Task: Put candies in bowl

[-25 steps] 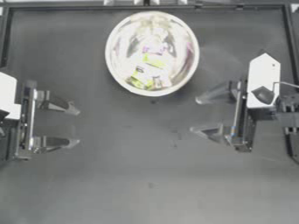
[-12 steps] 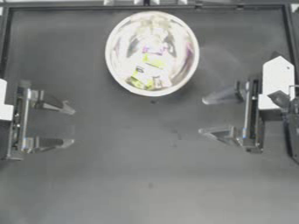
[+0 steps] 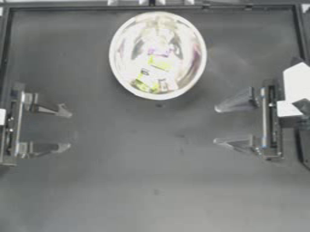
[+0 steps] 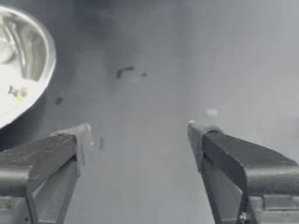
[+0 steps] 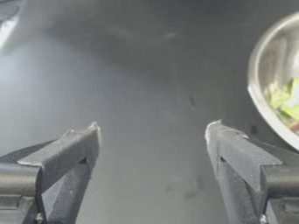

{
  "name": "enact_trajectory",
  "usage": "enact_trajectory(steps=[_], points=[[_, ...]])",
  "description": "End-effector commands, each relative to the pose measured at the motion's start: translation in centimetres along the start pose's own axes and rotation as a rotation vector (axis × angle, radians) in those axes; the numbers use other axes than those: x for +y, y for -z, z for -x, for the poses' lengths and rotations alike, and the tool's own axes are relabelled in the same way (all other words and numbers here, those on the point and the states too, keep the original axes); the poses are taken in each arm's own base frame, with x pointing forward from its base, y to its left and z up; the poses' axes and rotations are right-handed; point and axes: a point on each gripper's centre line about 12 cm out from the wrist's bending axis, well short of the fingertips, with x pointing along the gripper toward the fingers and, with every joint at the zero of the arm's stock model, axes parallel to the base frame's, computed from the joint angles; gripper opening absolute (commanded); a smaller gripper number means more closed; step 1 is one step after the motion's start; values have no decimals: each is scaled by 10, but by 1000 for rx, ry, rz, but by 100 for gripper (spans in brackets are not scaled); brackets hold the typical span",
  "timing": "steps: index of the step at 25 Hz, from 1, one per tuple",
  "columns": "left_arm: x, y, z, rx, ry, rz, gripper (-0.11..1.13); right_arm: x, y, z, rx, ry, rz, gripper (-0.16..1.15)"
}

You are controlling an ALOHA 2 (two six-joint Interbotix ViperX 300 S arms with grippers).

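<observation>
Candies in the bowl, both my grippers off to the sides with nothing in them.

From the top view I see the large round shiny silver metal bowl point(image 3: 157, 55) standing near the far edge of the dark table point(image 3: 151, 181), about midway between its left and right edges. The small wrapped candies point(image 3: 154, 72) lie inside it: I can make out yellow-green wrappers and a pink-purple one among the reflections, but I cannot count them all. My left gripper point(image 3: 63, 129) sits by the table's left edge, jaws spread wide and holding nothing; the left wrist view shows only bare table between them, the bowl's rim point(image 4: 50, 57) off to one side. My right gripper point(image 3: 221, 124) is near the right edge, likewise spread apart and holding nothing, well apart from the bowl point(image 5: 262, 100).
</observation>
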Motion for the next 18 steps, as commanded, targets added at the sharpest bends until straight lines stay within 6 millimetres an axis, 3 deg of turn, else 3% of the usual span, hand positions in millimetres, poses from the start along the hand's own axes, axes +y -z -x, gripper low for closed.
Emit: enact_trajectory(steps=[1,18], points=[[0,-4,4,-23,2,-2,98,0,-4,7,-30,-10,0,100],[3,6,21,-69,-6,3,98,-4,3,24,-62,-8,17,100]])
